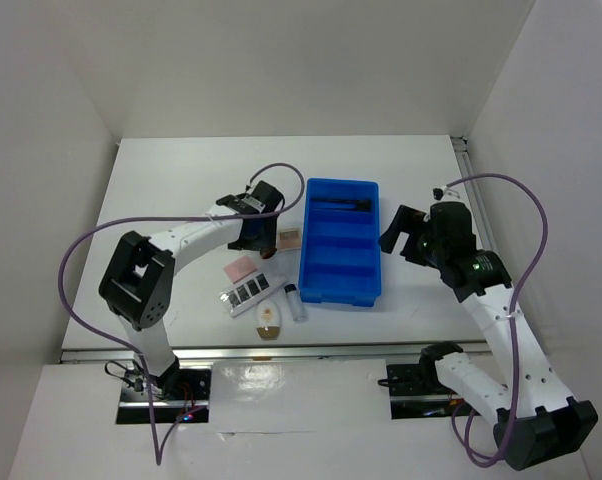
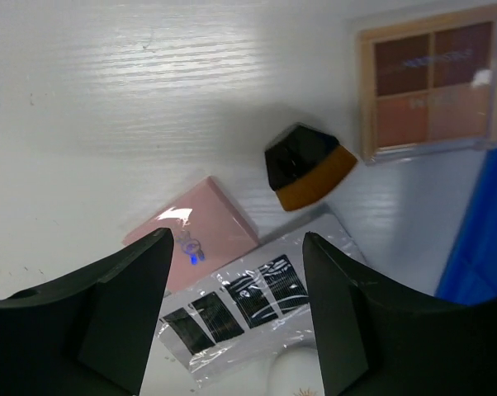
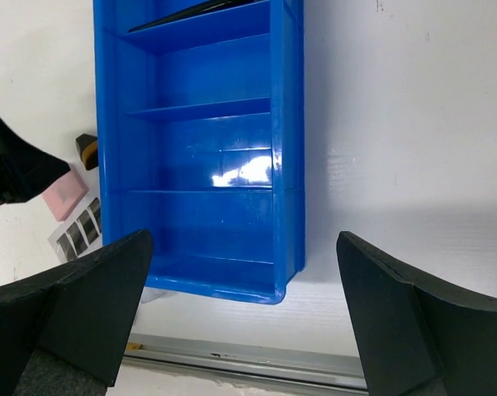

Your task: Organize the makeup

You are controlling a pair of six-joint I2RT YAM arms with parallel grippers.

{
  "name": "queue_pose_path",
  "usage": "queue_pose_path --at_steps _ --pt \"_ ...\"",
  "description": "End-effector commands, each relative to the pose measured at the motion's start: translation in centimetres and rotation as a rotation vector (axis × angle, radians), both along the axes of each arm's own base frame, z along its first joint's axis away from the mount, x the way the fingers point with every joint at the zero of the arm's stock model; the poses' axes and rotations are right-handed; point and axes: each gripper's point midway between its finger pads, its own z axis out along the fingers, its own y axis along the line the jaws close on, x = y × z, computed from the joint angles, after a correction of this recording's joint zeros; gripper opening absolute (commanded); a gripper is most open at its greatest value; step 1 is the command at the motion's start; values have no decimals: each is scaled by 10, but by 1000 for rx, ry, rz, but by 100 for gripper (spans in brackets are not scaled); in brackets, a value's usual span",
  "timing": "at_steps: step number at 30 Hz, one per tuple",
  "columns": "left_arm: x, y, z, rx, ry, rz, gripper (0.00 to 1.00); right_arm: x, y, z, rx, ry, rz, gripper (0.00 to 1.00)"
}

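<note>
My left gripper (image 1: 258,238) is open and empty, hovering above the loose makeup left of the blue tray (image 1: 366,290). Between its fingers in the left wrist view (image 2: 236,247) lie the pink compact (image 2: 201,238) and the white strip palette (image 2: 240,301). Beyond them are a small black-and-tan brush head (image 2: 308,167) and the brown compact (image 2: 430,82). The top view also shows the white-tan oval (image 1: 270,321) and the small white tube (image 1: 296,302). Black slim tools (image 1: 339,204) lie in the tray's far compartment. My right gripper (image 1: 399,232) is open and empty, right of the tray (image 3: 203,140).
The tray's other compartments hold nothing. A metal rail (image 1: 311,351) runs along the table's near edge. White walls enclose the table on the left, back and right. Purple cables loop from both arms.
</note>
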Motion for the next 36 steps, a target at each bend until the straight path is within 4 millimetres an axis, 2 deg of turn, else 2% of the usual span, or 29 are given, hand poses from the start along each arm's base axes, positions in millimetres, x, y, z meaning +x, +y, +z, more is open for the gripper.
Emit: queue_pose_path --at_steps 1,2,3,9,10,13,16,20,21,23,28,32,34,35,36 --pt "1 -10 19 -32 -64 -77 77 10 4 20 10 -64 17 100" --pt "2 -12 22 -49 -80 -92 77 11 4 24 12 -74 17 100" --pt "1 -18 27 -82 -92 -132 79 11 4 19 7 -53 17 100" --pt "3 -27 26 -101 -104 -234 78 11 4 15 -6 -28 22 100" --pt "5 -33 31 -110 -122 -245 78 11 4 13 2 -25 16 100" --pt "10 -35 31 -87 -133 -301 78 11 7 18 22 -42 22 100" --pt "10 -29 21 -28 -99 -352 73 15 13 24 44 -60 47 100" --pt "14 -31 13 -3 -69 -375 73 19 18 22 55 -54 63 100" --pt "11 -29 3 17 -35 -385 73 20 20 19 51 -45 75 100" --pt "14 -35 1 16 -37 -394 74 20 20 19 51 -45 75 100" --pt "28 -31 -15 73 -41 -348 86 20 20 19 51 -45 75 100" --pt "32 -37 -20 62 -34 -374 86 18 18 20 53 -44 63 100" --pt "30 -36 -29 71 -13 -375 86 18 18 20 53 -44 63 100" --pt "35 -35 -25 86 -30 -365 86 18 18 20 53 -44 63 100" --pt "36 -31 -30 91 -19 -356 84 18 18 20 53 -44 63 100"
